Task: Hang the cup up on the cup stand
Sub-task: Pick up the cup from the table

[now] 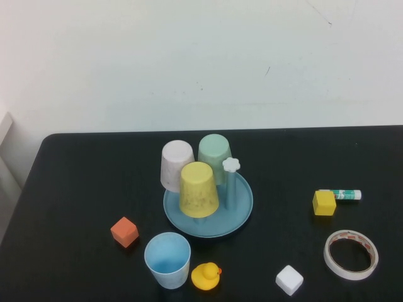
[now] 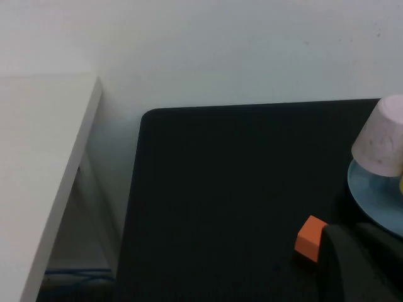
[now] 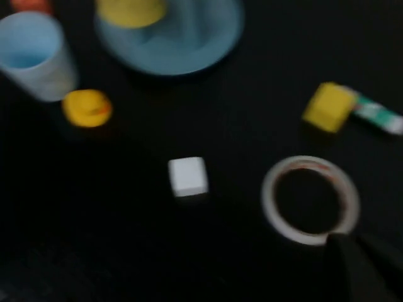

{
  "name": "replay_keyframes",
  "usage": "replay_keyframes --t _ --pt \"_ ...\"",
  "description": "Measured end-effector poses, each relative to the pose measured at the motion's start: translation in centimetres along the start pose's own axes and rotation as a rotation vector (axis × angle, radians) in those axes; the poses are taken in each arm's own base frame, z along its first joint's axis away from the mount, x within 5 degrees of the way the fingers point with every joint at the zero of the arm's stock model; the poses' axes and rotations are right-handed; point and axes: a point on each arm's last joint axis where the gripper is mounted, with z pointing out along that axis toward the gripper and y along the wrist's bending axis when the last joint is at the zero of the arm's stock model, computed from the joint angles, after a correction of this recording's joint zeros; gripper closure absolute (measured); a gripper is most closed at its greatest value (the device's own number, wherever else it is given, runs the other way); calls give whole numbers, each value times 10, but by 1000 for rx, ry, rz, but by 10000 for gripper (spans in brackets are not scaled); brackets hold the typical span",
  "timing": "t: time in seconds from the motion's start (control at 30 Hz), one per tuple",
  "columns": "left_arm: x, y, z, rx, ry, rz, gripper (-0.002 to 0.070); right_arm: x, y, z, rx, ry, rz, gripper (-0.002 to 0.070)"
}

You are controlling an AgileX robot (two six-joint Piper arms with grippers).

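Observation:
The light sky-blue cup [image 1: 167,259] stands upright, mouth up, on the black table near the front, just in front of the cup stand [image 1: 238,212]; it also shows in the right wrist view [image 3: 34,53]. The stand's blue base holds a yellow cup [image 1: 198,189], a mint-green cup [image 1: 215,156] and a pale pink cup [image 1: 177,165], all upside down. One blue peg with a white flower cap [image 1: 231,165] is bare. Neither arm shows in the high view. My left gripper [image 2: 362,264] is a dark shape near the orange cube. My right gripper [image 3: 362,267] is a dark shape beside the tape ring.
An orange cube [image 1: 124,231] lies left of the blue cup, a yellow duck [image 1: 206,276] right of it. A white cube [image 1: 289,280], a tape ring [image 1: 351,254], a yellow cube [image 1: 323,202] and a glue stick [image 1: 343,194] lie at right. A white shelf [image 2: 38,157] stands off the table's left edge.

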Motion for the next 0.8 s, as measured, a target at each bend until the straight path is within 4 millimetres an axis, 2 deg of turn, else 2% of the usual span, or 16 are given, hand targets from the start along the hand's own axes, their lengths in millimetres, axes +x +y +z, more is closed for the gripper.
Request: replay_keyframes --t 0.03,0.2,0.37,0.5,0.63,0.73,0.8 --pt "0 0 0 1 2 -2 677 -5 -1 22 -80 22 -6 678" --pt "11 0 6 2 28 -9 677 -19 15 77 -229 93 -108 678" --pt "31 0 15 13 86 -48 676 -36 54 131 -344 165 -227 678" --pt "29 0 15 20 58 -65 676 -53 89 169 -399 183 -301 678" --pt "28 0 15 20 46 -67 676 -70 121 207 -441 190 -301 673" --pt "28 0 15 20 46 -67 676 -80 134 231 -481 207 -244 612" --pt "28 0 15 20 44 -67 676 -87 139 243 -507 208 -197 510"
